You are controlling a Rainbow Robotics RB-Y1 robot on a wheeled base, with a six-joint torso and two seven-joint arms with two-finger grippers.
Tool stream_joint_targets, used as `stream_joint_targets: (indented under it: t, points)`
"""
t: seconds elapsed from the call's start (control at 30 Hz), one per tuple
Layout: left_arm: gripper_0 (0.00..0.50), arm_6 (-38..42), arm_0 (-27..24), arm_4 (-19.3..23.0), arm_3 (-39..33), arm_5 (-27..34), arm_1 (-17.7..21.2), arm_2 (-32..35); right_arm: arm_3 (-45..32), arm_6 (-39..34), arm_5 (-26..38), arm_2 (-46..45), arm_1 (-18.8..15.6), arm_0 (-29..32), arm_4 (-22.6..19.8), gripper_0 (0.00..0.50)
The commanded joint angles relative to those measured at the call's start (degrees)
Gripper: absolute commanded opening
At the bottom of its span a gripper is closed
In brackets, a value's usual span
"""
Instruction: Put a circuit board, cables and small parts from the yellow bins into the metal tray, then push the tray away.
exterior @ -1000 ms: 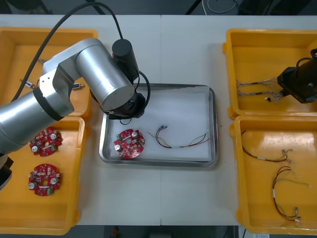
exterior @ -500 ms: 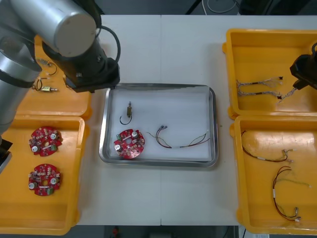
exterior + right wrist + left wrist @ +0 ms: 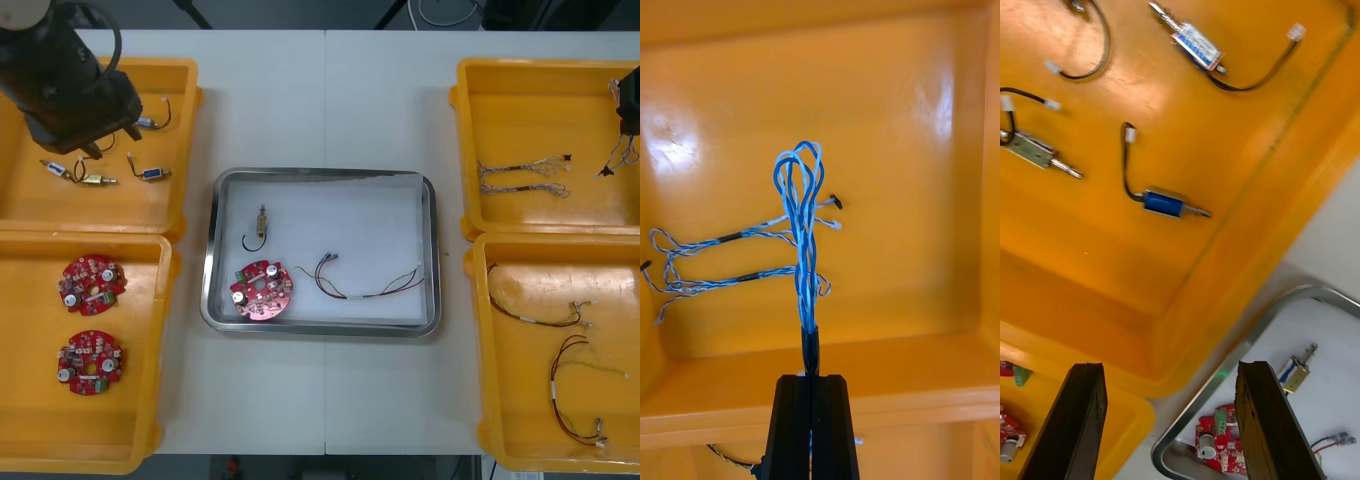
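Metal tray [image 3: 432,250] lies mid-desk [image 3: 320,100] between the yellow bins [image 3: 520,110], two to each side of me. Inside it I count a circuit board [image 3: 262,290], a thin reddish cable [image 3: 370,290] and one small metal part [image 3: 260,222] with a black lead. By my reckoning the twisted cable is the item in hand, and the push comes last.

My left end effector [image 3: 1166,366] hangs over the far left bin, fingers spread with nothing between them, and spare small parts [image 3: 1163,202] lie in the bin beyond. My right end effector [image 3: 811,379] is above the far right bin, fingers pinched on a blue and white cable [image 3: 803,225] that stands out from them in a long loop. Two more twisted cables [image 3: 715,262] lie on that bin's floor.

I expect the held cable to be near weightless and limp, apt to swing and to snag its loops on a bin wall or the tray rim. The pinch sits just under a black sleeve, which I judge the best hold: stiffer than the bare twist and less likely to slip.

From above, the right end effector sits at the frame's edge and I can't judge the pinch; the right wrist camera settles it. The left wrist camera likewise gives me the spread fingers, which the arm's bulk partly covers from overhead.
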Motion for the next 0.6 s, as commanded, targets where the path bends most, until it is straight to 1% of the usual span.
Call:
stream_joint_targets:
  t: [0.03,0.2,0.3,0.43,0.53,0.6]
  points:
    - [0.500,-5.8,-2.7,-2.4,5.0,-0.8,3.9,3.7,-6.5,5.0,0.4,2.0,-2.5,-0.7,-1.7,0.000]
    - [0.500,-8.5,-2.9,-2.7,11.0,-5.0,5.4,5.5,-11.1,9.8,0.4,5.4,-2.5,-0.5,-6.1,0.000]
    - [0.500,-9.5,-3.1,-2.9,14.3,-8.2,6.1,7.1,-15.1,13.0,0.4,9.6,-2.5,-0.5,-8.5,0.000]
    - [0.500,-10.5,-3.5,-3.4,17.5,-11.5,6.7,7.3,-19.9,16.2,0.4,14.0,-2.4,-0.5,-10.9,0.000]
    - [0.500,-12.9,-3.7,-3.9,20.7,-14.6,7.0,7.4,-24.0,19.0,0.4,17.6,-2.5,-0.5,-12.9,0.000]
    - [0.500,-13.8,-3.7,-4.3,23.1,-17.4,7.3,7.4,-27.2,20.9,0.4,20.1,-1.9,-0.5,-14.2,0.000]
